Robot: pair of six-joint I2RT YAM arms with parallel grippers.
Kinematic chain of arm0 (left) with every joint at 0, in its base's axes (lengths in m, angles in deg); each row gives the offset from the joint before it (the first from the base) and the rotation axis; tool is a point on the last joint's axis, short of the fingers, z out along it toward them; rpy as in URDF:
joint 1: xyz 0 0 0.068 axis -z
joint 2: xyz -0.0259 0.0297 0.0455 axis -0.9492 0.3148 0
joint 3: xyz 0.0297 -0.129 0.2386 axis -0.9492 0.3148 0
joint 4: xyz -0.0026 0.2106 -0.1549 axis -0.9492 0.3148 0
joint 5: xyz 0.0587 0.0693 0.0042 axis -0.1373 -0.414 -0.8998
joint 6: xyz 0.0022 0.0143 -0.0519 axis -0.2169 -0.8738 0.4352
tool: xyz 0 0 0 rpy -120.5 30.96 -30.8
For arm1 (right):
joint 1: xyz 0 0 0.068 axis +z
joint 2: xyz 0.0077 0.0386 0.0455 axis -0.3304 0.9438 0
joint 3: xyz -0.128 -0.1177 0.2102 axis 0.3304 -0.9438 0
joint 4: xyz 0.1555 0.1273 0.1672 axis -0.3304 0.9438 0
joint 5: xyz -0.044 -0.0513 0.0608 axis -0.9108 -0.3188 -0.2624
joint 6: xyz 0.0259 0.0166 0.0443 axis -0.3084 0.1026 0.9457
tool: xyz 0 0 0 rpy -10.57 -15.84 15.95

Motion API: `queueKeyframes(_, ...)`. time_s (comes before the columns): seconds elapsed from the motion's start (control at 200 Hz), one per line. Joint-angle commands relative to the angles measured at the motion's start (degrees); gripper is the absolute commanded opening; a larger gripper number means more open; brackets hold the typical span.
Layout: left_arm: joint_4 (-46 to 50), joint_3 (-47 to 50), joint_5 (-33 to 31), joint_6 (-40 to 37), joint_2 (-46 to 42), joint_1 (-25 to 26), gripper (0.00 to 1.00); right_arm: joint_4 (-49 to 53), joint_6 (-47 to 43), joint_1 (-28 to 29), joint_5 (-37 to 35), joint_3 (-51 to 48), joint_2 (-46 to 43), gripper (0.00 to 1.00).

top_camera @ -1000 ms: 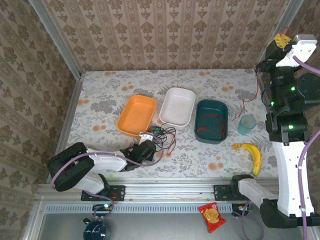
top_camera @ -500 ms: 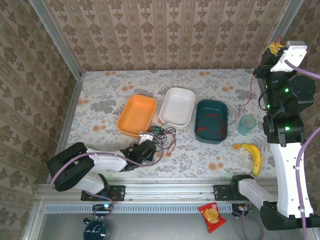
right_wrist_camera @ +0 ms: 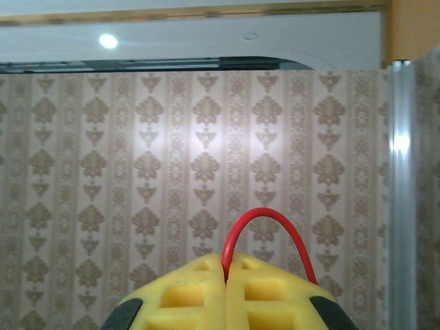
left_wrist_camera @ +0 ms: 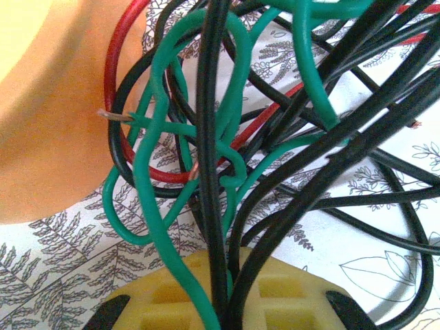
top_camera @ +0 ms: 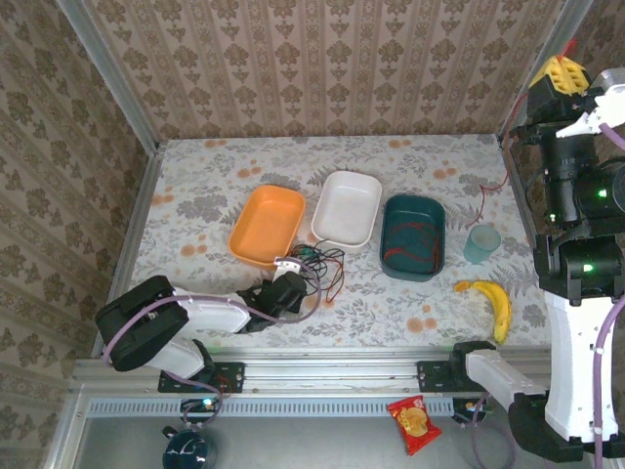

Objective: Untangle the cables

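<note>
The cables (top_camera: 320, 264) lie in a thin, bendy knot on the flowery counter (top_camera: 195, 195), just beside the smooth orange tray (top_camera: 266, 225). The left tool (left_wrist_camera: 223, 302) is right there, squeezed tight on black and green ones. The right tool (right_wrist_camera: 227, 282), up high and far to the right, pinches a shiny red cable (right_wrist_camera: 265, 216).

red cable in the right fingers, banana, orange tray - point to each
red cable (right_wrist_camera: 265, 211), right wrist view, top of its loop
banana (top_camera: 496, 299), top external view, middle of its curve
orange tray (top_camera: 266, 225), top external view, bare floor
</note>
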Motion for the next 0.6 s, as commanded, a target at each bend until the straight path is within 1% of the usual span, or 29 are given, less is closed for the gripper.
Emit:
queueKeyframes(0.0, 3.2, 0.0, 2.4, -1.1, 2.0, -0.4, 0.0, 0.7, 3.5, 0.5, 5.9, 1.3, 1.3, 0.0)
queueKeyframes(0.185, 3.2, 0.2, 2.5, -1.4, 1.6, -0.4, 0.0, 1.0, 6.0, 0.9, 6.5, -0.7, 1.8, 0.0)
queueKeyframes(0.45, 3.5, -0.3, 2.7, -1.6, 2.0, -0.4, 0.0, 3.5, 6.8, 2.3, 6.1, -2.8, 2.9, 0.0)
queueKeyframes(0.515, 3.6, -0.4, 2.8, -1.7, 2.1, -0.4, 0.0, 4.3, 7.4, 3.2, 4.9, -5.3, 2.6, 0.0)
queueKeyframes(0.595, 3.7, -0.7, 2.8, -1.7, 2.4, -0.4, 0.0, 5.6, 6.9, 6.1, 1.6, -9.8, 1.2, 0.0)
